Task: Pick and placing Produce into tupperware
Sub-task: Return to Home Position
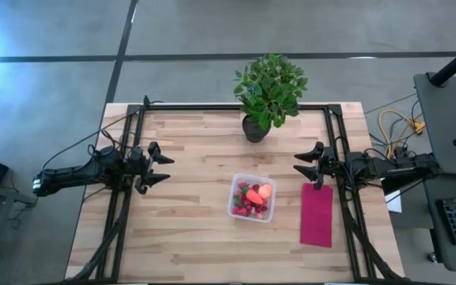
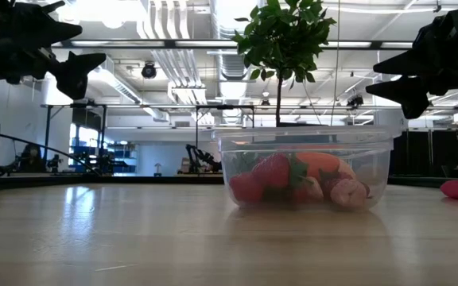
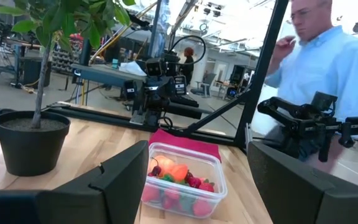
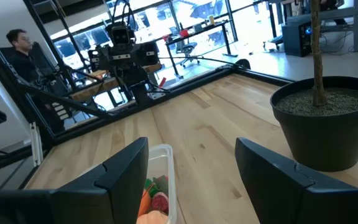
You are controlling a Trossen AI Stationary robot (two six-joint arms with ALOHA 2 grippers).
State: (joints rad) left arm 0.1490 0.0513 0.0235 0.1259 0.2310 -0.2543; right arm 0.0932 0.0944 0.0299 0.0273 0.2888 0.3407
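Observation:
The clear tupperware [image 1: 252,198] stands on the table's middle, near side, and holds the produce [image 1: 253,197]: small red strawberry-like pieces, an orange piece with a green top and a round orange-pink fruit. The low view shows the tupperware [image 2: 304,168] with the produce [image 2: 296,179] resting on its bottom. My left gripper [image 1: 165,162] hangs open above the table's left part, away from the tupperware. My right gripper [image 1: 299,164] hangs open above the right part, beside the magenta cloth. Both wrist views show the tupperware [image 3: 185,180] [image 4: 160,183] ahead of open fingers.
A potted plant [image 1: 266,96] stands at the far edge's middle. The flat magenta cloth [image 1: 317,214] lies right of the tupperware. Black frame rails [image 1: 121,198] run along the table's left and right sides. A person in a light blue shirt [image 3: 328,68] stands beyond the table.

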